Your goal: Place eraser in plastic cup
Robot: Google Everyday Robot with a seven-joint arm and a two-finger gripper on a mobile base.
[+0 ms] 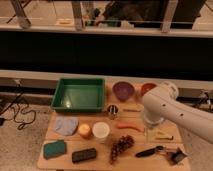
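The eraser (84, 155) is a small black block lying flat near the table's front edge, right of the teal sponge (54, 148). The plastic cup (100, 130) is a short white cup standing upright just behind the eraser, beside an orange fruit (84, 130). My white arm (162, 105) reaches in from the right over the right half of the table. My gripper (149, 125) hangs at the arm's lower end, well to the right of the cup and the eraser, and touches neither.
A green tray (79, 94) stands at the back left, with a purple bowl (123, 90) and an orange bowl (147, 88) to its right. A metal cup (113, 110), blue cloth (66, 125), grapes (121, 145) and a black-handled tool (150, 151) lie around.
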